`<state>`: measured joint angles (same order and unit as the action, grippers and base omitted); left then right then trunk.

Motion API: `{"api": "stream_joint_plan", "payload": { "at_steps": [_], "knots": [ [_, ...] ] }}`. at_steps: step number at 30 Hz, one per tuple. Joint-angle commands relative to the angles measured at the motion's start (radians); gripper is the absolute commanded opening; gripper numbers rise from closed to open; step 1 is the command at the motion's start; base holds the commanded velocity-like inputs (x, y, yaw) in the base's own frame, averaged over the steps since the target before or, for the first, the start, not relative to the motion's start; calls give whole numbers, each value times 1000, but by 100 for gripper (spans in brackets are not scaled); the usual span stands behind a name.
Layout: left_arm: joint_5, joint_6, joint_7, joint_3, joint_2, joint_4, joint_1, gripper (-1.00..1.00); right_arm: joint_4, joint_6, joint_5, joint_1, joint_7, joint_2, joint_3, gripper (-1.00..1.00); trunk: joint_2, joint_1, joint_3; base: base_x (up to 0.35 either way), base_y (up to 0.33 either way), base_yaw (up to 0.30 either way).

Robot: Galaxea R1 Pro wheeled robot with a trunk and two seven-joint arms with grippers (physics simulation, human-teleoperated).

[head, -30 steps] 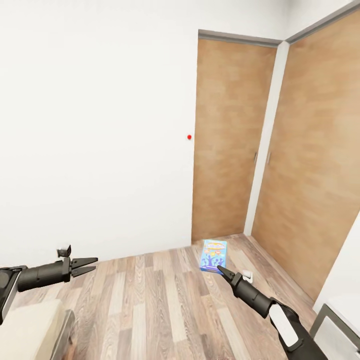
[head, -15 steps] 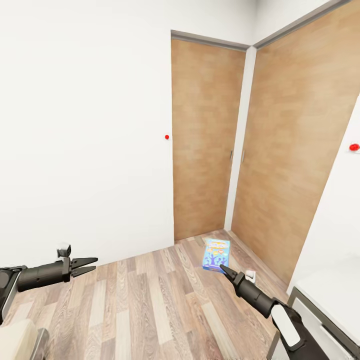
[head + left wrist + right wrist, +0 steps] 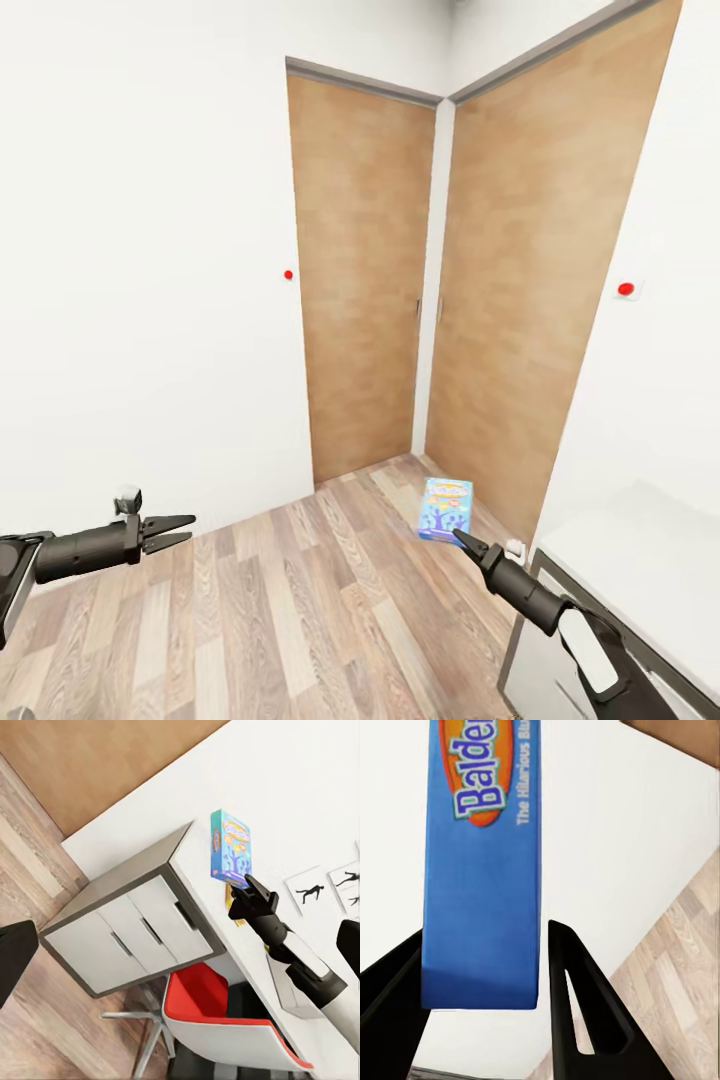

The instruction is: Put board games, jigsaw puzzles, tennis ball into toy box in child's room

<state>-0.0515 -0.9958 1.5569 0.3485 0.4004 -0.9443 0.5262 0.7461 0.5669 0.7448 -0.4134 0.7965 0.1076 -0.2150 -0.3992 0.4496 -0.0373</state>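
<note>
Right gripper (image 3: 462, 538) pinches a blue board game (image 3: 446, 508) by its bottom edge, holding it upright above the wood floor (image 3: 300, 620), in front of the brown doors (image 3: 400, 290) and just beside the table (image 3: 640, 560) corner. Left gripper (image 3: 178, 528) hangs free over the floor, fingers wide open, holding nothing.

I see the board game (image 3: 446, 508) as printed card with a slightly glossy blue cover. My right gripper (image 3: 462, 540) looks like matt black plastic, and its fingers (image 3: 577, 1012) read smooth and dull. The floor (image 3: 280, 610) is wood plank with a visible grain, satin at most. The doors (image 3: 365, 270) are matt brown wood veneer. The table (image 3: 640, 560) top is smooth, pale and matt. The chair (image 3: 225, 1020) shell looks like glossy red plastic.
</note>
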Motion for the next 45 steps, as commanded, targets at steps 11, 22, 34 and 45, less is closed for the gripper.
{"api": "stream_joint_plan", "payload": {
  "at_steps": [11,22,34,45],
  "knots": [
    [-5,-10,6,1,0,-1,0,100,-1,8,8,-1,1,10,-3,-100,-1,0,0,0,0,-281],
    [-5,-10,6,0,0,-1,0,100,4,8,7,-1,1,28,-3,-100,-1,0,0,0,0,-281],
    [-5,-10,8,3,6,-1,3,100,76,16,3,-1,1,90,-2,-100,-1,0,5,0,0,-264],
    [-20,-18,-27,4,11,-2,123,100,317,202,0,-11,-89,174,-35,-100,-1,0,18,0,0,-174]
  ]
}}
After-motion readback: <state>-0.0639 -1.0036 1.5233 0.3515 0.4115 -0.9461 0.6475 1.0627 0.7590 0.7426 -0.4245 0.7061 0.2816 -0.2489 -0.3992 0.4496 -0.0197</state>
